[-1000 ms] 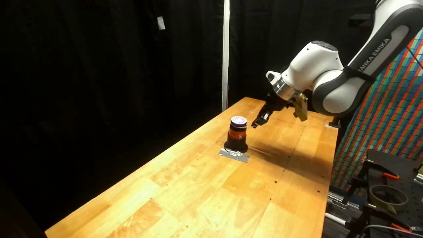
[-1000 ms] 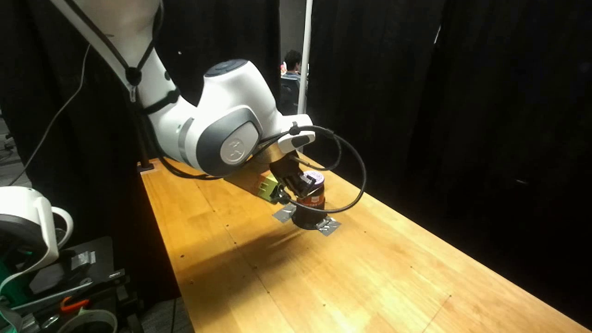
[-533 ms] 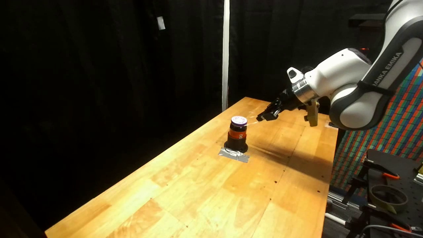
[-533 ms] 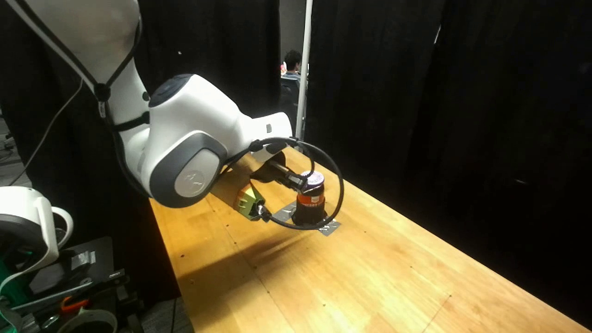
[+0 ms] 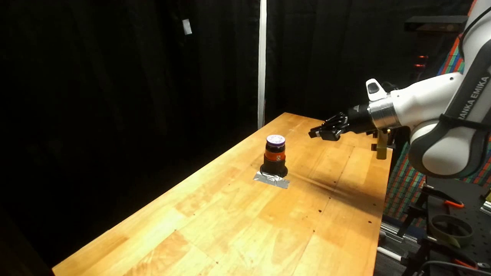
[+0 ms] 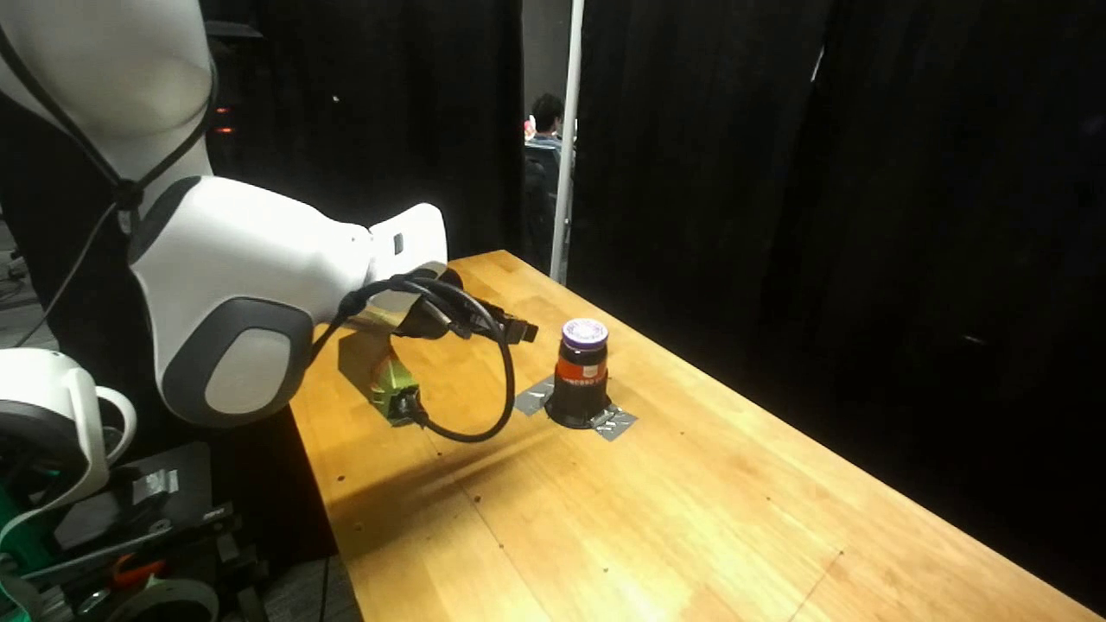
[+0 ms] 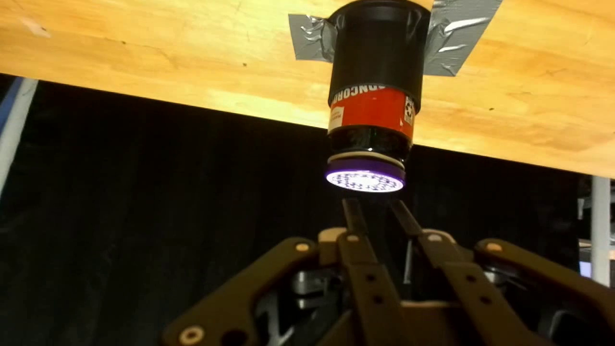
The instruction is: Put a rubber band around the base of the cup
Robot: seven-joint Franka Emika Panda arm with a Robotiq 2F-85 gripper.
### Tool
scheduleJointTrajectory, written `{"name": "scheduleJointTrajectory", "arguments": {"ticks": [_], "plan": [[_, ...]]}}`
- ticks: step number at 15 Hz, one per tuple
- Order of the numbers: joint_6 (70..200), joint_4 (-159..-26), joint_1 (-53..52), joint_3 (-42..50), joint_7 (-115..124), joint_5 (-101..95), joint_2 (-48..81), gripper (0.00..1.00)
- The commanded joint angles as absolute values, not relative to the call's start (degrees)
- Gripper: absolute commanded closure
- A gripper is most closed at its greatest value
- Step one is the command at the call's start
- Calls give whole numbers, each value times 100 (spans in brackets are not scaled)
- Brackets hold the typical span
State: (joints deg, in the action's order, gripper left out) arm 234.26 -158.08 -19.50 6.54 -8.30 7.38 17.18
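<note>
The cup (image 5: 275,156) is a squat jar with a purple, white-topped lid, an orange-red label and a black lower holder. It stands upright on the wooden table (image 5: 245,226), also in the other views (image 6: 581,371). In the wrist view the cup (image 7: 372,113) appears upside down. The rubber band (image 7: 366,155), a tan ring, sits around the cup just below the lid. My gripper (image 7: 373,202) is open and empty, its fingertips apart. In both exterior views, the gripper (image 5: 318,134) (image 6: 525,332) is beside the cup at about lid height, not touching it.
Grey tape (image 5: 271,179) holds the cup's holder to the table, with a strip on each side in the wrist view (image 7: 456,36). A black cable (image 6: 505,389) loops below the wrist. A dark cart with a tape roll (image 5: 452,230) stands beside the table.
The gripper has drawn back from the cup toward the robot's base. A thin band stretched between fingers and cup half a second ago; now it has left the fingers. The cup has leaned back slightly.
</note>
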Motion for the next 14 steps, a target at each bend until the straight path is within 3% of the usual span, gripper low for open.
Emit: {"name": "scheduleJointTrajectory", "arguments": {"ticks": [1,4,5,6,8,10,14], "plan": [[23805,-15811,-1629,194,-1027,1072,1736,80],[22326,-15786,-1489,199,-1442,1326,1126,81],[21936,-15769,-1484,260,-1667,1466,1141,71],[21442,-15737,-1566,354,-2023,1860,945,55],[20482,-15973,-1718,539,-2904,2660,370,42],[19572,-15762,-2501,1711,-3803,3269,269,27],[19207,-15507,-3209,2863,-5555,4530,882,0]]}}
